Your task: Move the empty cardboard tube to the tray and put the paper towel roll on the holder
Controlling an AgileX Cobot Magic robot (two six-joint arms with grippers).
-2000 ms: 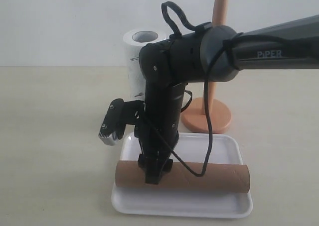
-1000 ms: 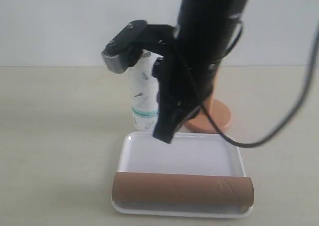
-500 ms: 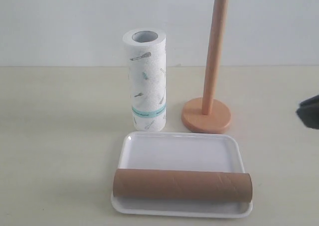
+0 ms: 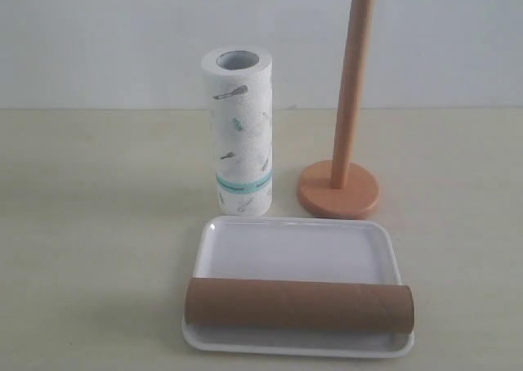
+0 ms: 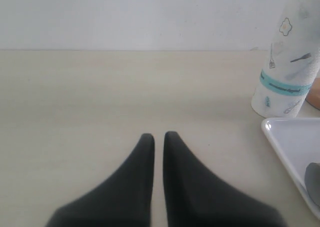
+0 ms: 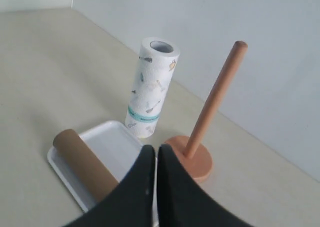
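Exterior, tube: lying crosswise on the tray, along its front rim, close to the table's front edge; this half judged done.
Exterior, roll: upright on the table behind the tray, toward the back edge, core opening upward; just left of the holder, not touching it.
Exterior, holder: dowel upright, bare, taller than the roll.
Exterior, grippers: none in view.
Left wrist, left gripper: fingers almost together with only a thin slit, holding nothing, low over bare table.
Left wrist, roll: ahead of the fingertips and off to one side, beside a tray corner; long axis upright, across the line of reach.
Right wrist, right gripper: fingers narrow, empty, raised above the table.
Right wrist, roll: well beyond the fingertips, past the tray; holder nearer that gripper than the roll.
Nearer arm: left, by judgement, given the roll on the holder's left side.
Coming move: likely a side grasp on the upright roll; needs fingers spread far wider than now, then a lift clear of the dowel top, core kept in line with the dowel.
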